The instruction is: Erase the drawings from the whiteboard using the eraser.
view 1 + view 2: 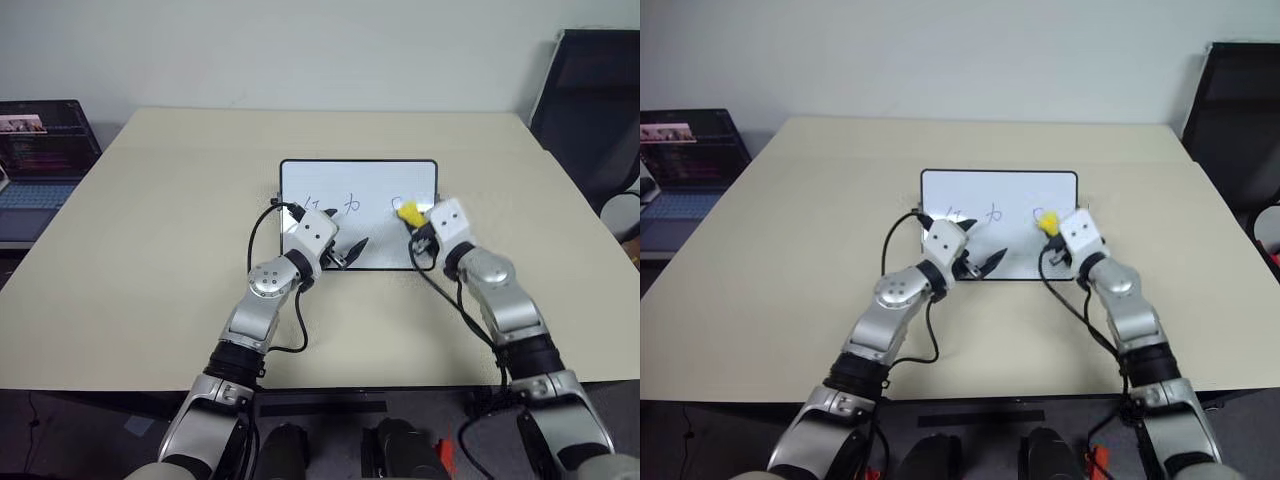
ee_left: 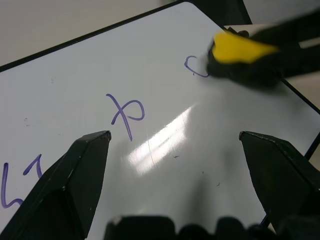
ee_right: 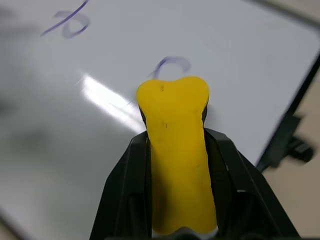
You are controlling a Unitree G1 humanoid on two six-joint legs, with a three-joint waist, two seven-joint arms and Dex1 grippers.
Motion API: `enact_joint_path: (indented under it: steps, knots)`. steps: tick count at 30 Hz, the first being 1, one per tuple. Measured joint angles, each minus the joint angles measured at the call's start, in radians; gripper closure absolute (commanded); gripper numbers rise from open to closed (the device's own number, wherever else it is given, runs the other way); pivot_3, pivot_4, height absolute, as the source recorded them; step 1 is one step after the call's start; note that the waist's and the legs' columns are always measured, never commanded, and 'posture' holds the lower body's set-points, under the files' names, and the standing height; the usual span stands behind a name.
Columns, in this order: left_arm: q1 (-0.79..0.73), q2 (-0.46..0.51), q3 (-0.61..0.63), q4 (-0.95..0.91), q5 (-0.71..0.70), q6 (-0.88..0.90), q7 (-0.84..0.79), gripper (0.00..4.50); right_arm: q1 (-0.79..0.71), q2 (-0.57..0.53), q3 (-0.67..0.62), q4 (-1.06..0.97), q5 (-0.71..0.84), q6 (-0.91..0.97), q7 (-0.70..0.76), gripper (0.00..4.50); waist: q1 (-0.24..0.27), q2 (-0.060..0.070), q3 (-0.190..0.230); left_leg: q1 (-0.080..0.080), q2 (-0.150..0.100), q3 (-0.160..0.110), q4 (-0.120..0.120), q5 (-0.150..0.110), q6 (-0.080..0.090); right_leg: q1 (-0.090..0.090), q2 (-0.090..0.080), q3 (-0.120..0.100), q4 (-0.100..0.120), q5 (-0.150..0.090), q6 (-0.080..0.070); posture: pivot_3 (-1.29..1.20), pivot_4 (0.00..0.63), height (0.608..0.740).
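The right gripper (image 3: 175, 150) is clamped on the yellow eraser (image 3: 176, 150), whose tip sits on the whiteboard (image 1: 360, 185) at the rightmost of the drawings (image 2: 125, 112), near the board's right edge. The left gripper (image 2: 175, 165), fingers spread apart, hovers over the board's near edge. The whiteboard lies mid-table (image 1: 150, 250); a laptop (image 1: 40, 150) stands beyond the table's left edge.

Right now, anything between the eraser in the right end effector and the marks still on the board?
Nothing visible. The yellow block eraser, gripped by the right end effector, sits at the oval blue mark on the glossy white whiteboard. The open left end effector is nearer the robot than the other scribbles.
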Motion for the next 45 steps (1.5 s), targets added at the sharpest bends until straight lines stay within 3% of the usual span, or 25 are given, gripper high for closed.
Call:
enact_joint_path:
  steps: [6, 12, 28, 38, 45]
  knots:
    - [-0.001, -0.006, 0.000, 0.000, 0.000, -0.001, 0.000, 0.00, -0.143, 0.024, -0.010, 0.196, -0.041, -0.103, -0.056, 3.38, 0.004, 0.000, 0.000, -0.013, 0.000, 0.000, -0.001, -0.001, -0.001, -0.011, 0.000, -0.002, 0.000, 0.003, -0.005, 0.00, 0.150, 0.740]
    - [-0.003, -0.001, 0.003, 0.001, 0.000, -0.001, 0.002, 0.00, -0.192, 0.030, 0.034, 0.282, -0.100, -0.105, -0.051, 3.38, 0.001, 0.000, 0.000, -0.010, 0.000, -0.001, 0.001, -0.001, -0.001, -0.010, -0.001, -0.001, 0.001, 0.003, -0.005, 0.00, 0.150, 0.740]
    - [0.012, 0.005, 0.010, -0.005, 0.000, 0.000, 0.022, 0.00, 0.177, -0.037, 0.107, -0.154, -0.126, 0.102, 0.061, 3.38, 0.000, -0.001, -0.001, 0.003, 0.000, -0.001, 0.001, 0.000, -0.001, 0.004, -0.001, -0.001, 0.000, 0.000, 0.000, 0.00, 0.150, 0.740]
    - [0.012, 0.005, 0.010, -0.005, 0.000, 0.000, 0.021, 0.00, 0.222, -0.067, 0.074, -0.241, -0.093, 0.176, 0.082, 3.38, 0.010, -0.002, -0.001, 0.000, 0.000, -0.001, 0.000, 0.000, -0.001, 0.002, -0.001, -0.001, -0.003, 0.000, 0.000, 0.00, 0.150, 0.740]
    - [0.025, 0.004, 0.010, -0.010, 0.000, 0.000, 0.020, 0.00, 0.270, -0.043, 0.010, -0.306, -0.064, 0.149, 0.038, 3.38, 0.016, -0.002, -0.001, -0.012, 0.000, -0.002, 0.000, -0.001, -0.001, -0.009, -0.001, -0.002, -0.002, 0.000, 0.000, 0.00, 0.150, 0.740]
